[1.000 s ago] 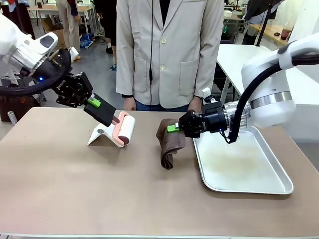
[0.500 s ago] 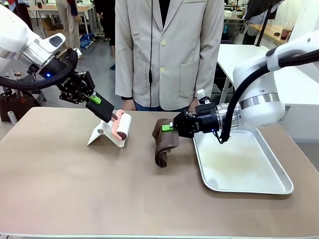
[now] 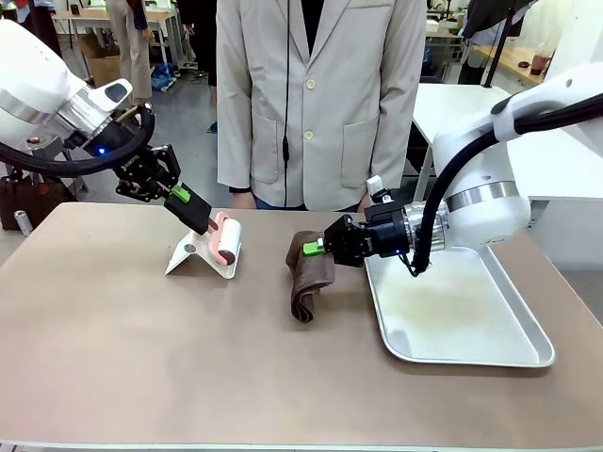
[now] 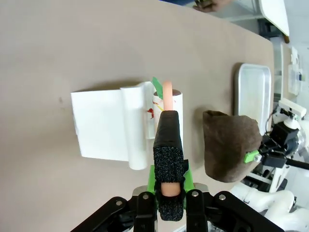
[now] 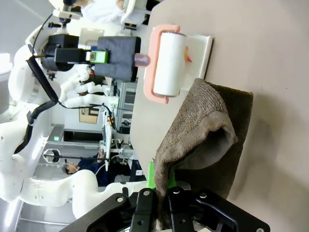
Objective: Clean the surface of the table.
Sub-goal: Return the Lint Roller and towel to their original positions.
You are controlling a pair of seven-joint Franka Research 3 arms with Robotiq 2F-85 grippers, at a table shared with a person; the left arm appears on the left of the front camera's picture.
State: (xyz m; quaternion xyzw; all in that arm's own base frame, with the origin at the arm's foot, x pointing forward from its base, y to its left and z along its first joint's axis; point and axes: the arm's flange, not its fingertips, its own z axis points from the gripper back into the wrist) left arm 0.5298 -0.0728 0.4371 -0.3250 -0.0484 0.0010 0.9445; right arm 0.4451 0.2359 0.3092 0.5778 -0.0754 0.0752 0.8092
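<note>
The taupe-brown table (image 3: 141, 358) carries a white stand (image 3: 191, 256). Over that stand my left gripper (image 3: 191, 209) is shut on the black foam grip of a lint roller (image 3: 227, 240) with a pink frame and a white roll. In the left wrist view the roller (image 4: 165, 99) points away from my left gripper (image 4: 169, 187), above the stand (image 4: 106, 123). My right gripper (image 3: 314, 248) is shut on a brown cloth (image 3: 306, 281), which hangs with its lower end on the table. In the right wrist view the cloth (image 5: 203, 140) drapes out of my right gripper (image 5: 161, 195), with the roller (image 5: 169, 63) beyond it.
A silver metal tray (image 3: 471, 353) lies on the table's right side, just right of the cloth. A person in a pale jacket (image 3: 320, 94) stands at the far edge with both hands resting near it. The near half of the table is bare apart from the tray.
My right gripper has moved left, away from the tray, taking the cloth along. The left gripper has drawn the roller a little back toward the stand.
</note>
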